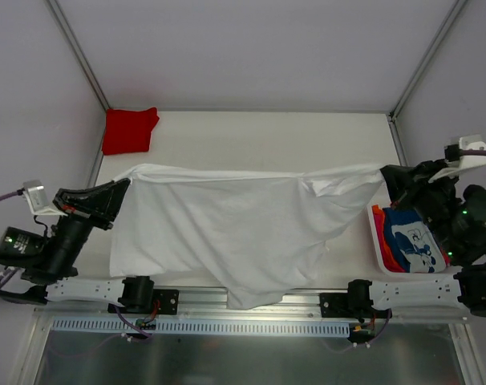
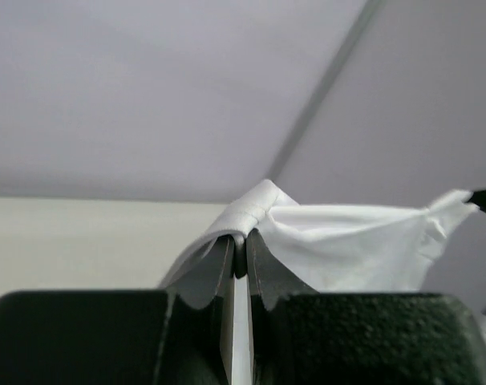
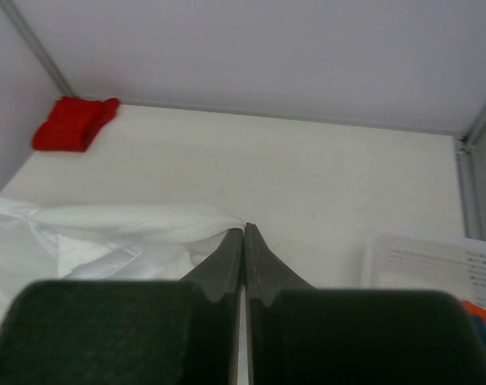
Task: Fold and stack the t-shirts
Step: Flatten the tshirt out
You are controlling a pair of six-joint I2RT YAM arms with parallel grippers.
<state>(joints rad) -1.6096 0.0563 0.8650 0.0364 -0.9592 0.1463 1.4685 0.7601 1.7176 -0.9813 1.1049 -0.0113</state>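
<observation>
Left pincer (image 2: 240, 241) shut tight on a bunched edge of the white t-shirt (image 1: 227, 233), cloth folded over the tips. Right pincer (image 3: 244, 233) closed too, tips together, pinching the other end of the same edge, to judge by the straight line of cloth between the two in the top view; exact bite hard to make out from the wrist view. Shirt stretched left to right across the surface (image 1: 267, 136), far edge held up and pulled straight, body draped toward the near side, a lower flap hanging over the near edge between the arm bases.

Step in hand, as a judgement: spreading the white t-shirt flat ahead of its first fold. Next move likely to call for lowering both ends together under even tension, and for drawing the cloth away from the near edge to bring the hanging flap onto the surface. Wrinkles near the right end in need of smoothing.

Further out: red t-shirt (image 1: 129, 130) already folded, in the far left corner, well apart from the white one; probable base for the stack. By the right arm, white mesh basket (image 1: 387, 269) holding the blue t-shirt (image 1: 415, 241) with white print and an orange-red t-shirt (image 1: 379, 215), neither folded yet. Basket just beside the right end of the spread shirt: something to snag or nudge during the lowering.
</observation>
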